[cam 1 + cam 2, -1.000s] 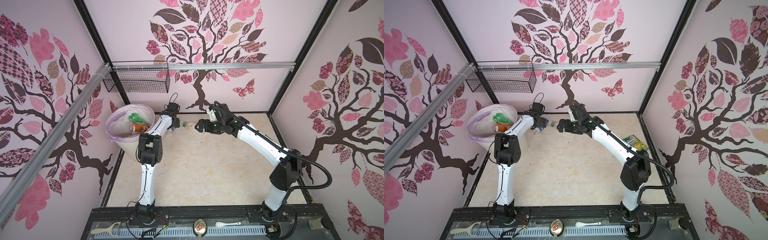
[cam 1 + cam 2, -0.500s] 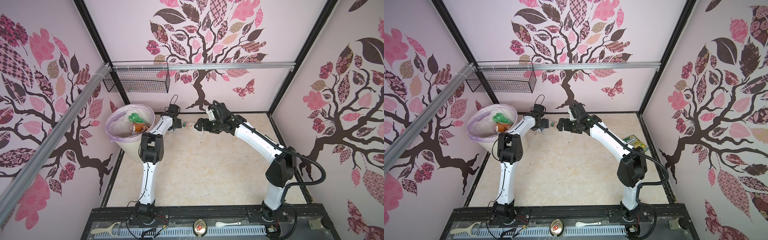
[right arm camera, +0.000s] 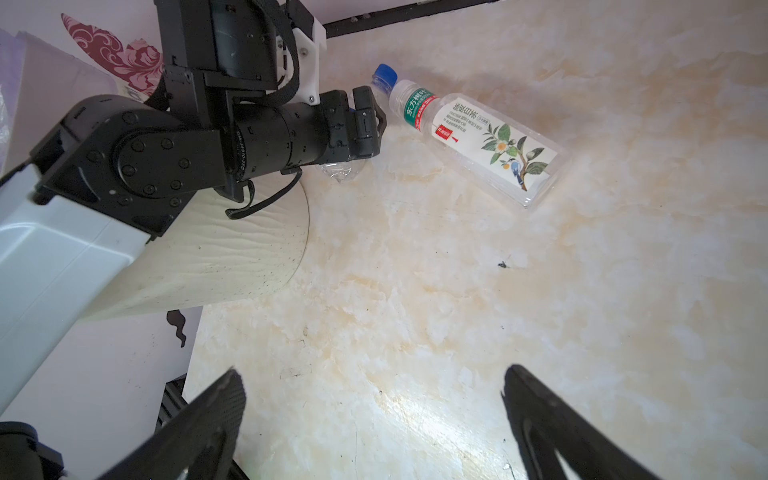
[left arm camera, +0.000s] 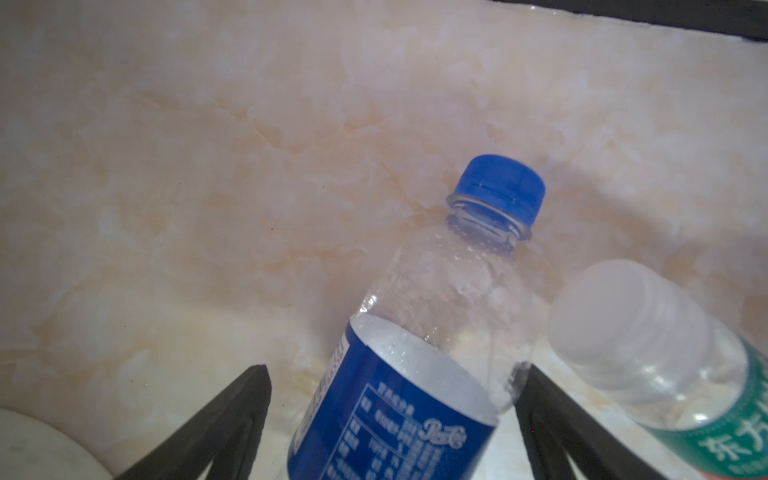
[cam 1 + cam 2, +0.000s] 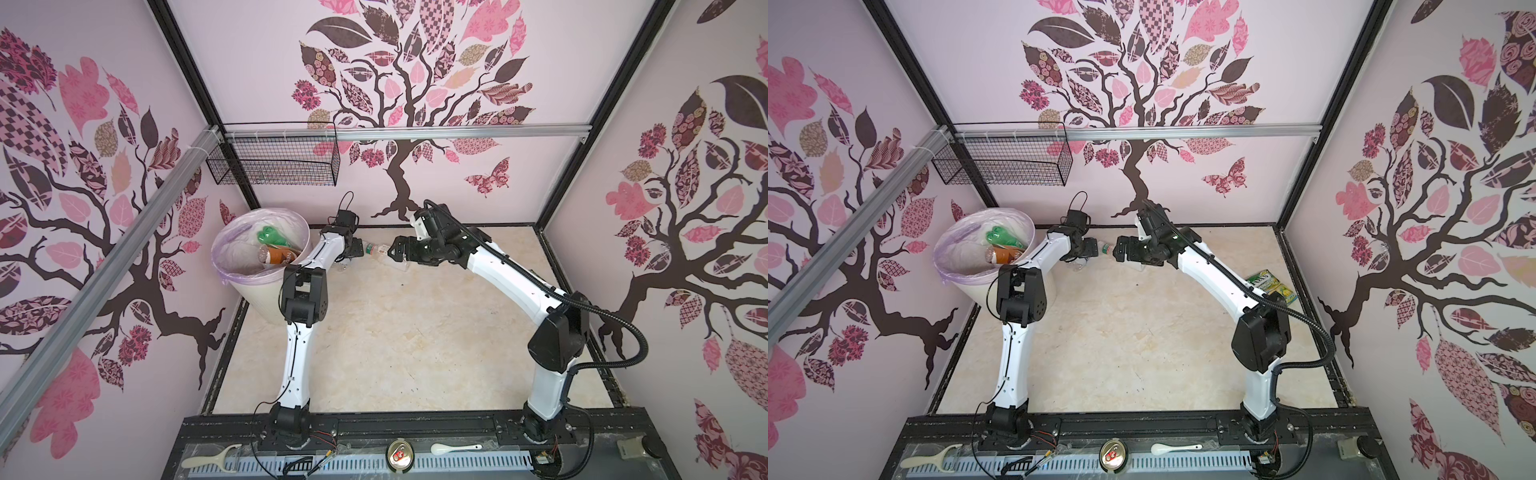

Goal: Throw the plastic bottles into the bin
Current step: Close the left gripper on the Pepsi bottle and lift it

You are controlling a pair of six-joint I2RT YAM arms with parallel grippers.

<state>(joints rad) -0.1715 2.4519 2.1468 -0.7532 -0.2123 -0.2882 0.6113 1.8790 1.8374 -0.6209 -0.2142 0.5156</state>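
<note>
Top views are both showing you the bin (image 5: 259,296) standing at the left rear of the floor (image 5: 395,332), with a green bottle (image 5: 270,237) and a brown bottle (image 5: 279,257) lying inside. Your right gripper (image 3: 372,370) is hanging spread wide over bare floor, gripping nothing. Your left gripper (image 4: 395,368) is straddling a blue-labelled bottle (image 4: 449,299) lying on the floor, jaws apart on either side. A green-labelled bottle (image 3: 478,137) is lying just beside it.
</note>
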